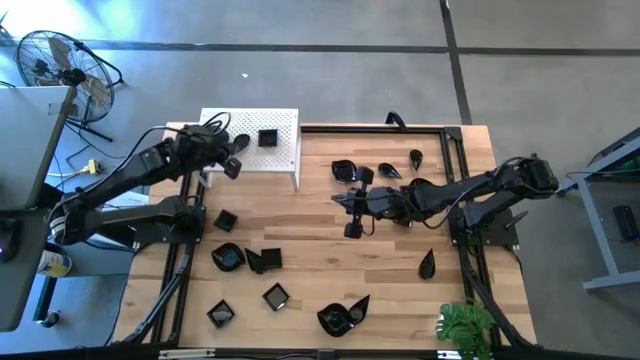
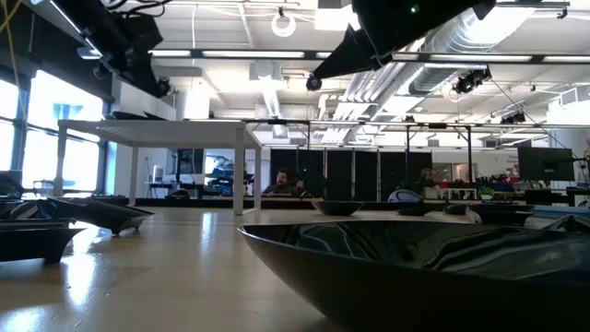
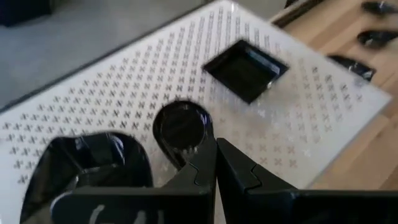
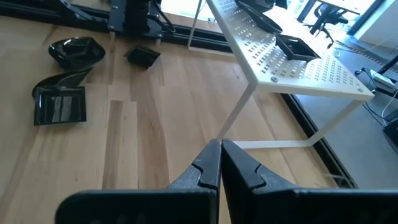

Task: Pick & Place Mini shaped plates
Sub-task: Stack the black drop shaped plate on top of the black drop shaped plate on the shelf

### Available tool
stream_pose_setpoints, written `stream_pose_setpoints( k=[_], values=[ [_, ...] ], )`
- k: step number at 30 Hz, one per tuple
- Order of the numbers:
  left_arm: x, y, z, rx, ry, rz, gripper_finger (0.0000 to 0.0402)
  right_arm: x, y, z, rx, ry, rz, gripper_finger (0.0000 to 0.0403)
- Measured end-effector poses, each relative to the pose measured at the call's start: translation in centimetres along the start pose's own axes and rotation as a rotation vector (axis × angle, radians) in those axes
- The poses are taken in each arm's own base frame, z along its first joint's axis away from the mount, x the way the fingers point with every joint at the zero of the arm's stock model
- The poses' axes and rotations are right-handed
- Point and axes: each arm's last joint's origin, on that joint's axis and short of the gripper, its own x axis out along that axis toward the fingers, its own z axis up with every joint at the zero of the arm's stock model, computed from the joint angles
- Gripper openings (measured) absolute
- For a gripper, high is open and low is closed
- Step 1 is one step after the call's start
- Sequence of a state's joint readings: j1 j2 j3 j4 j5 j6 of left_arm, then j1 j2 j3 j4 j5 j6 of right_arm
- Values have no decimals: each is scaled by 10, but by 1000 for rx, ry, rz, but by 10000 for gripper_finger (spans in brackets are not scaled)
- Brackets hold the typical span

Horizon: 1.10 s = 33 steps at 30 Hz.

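The left gripper [image 3: 214,165] hangs over the white perforated rectangular stand [image 1: 285,150] at the back left of the wooden worktop [image 1: 310,250], its two dark fingers pressed together with nothing between them. Just beyond the fingertips a small teardrop-shaped glossy black dish [image 3: 180,126] sits on the stand's top, a larger glossy black dish [image 3: 87,165] lies beside it toward the stand's edge, and a square glossy black dish [image 3: 247,67] rests farther in, apart from both.

The right gripper [image 4: 219,163] is out over the middle of the worktop, its fingers likewise closed on nothing, pointing toward the stand's near leg.

The remaining mini shaped plates are scattered on the worktop: a cluster of leaf and teardrop dishes [image 1: 375,172] near the back right edge, one teardrop dish [image 1: 427,264] alone toward the right edge, and a group of square and wavy dishes [image 1: 248,260] toward the front left, with a wavy black dish [image 1: 340,318] at the front edge.

The likely risks lie at the stand. The teardrop dish sits so close to the left fingertips that any sideways sweep could knock it into the larger dish or push either off the stand's edge. The glossy glaze probably offers little grip, so a pinch on a thin rim may slip. The right arm, reaching toward the stand's leg, could jolt the stand and shake the dishes on top.
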<state>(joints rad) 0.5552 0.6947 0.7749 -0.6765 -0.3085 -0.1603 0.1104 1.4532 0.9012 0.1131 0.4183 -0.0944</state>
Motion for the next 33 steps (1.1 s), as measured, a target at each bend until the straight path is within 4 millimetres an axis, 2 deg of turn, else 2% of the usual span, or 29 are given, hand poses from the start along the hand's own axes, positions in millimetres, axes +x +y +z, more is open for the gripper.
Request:
stream_pose_setpoints(
  k=[4,9,19,26,33],
  values=[
    [5,0,-11,-12,-40,-12,2,0,0,0,-2,4,-1,1],
    [7,1,-23,6,17,-1,2,0,0,0,-2,4,-2,1],
    [6,2,-22,2,-6,-3,2,0,0,0,6,4,-2,1],
    [12,-4,-14,-43,-156,-104,2,-7,-11,-1,94,43,-121,5],
    [30,-12,-28,-54,-417,-299,2,-18,-42,-12,276,182,-197,10]
  ],
)
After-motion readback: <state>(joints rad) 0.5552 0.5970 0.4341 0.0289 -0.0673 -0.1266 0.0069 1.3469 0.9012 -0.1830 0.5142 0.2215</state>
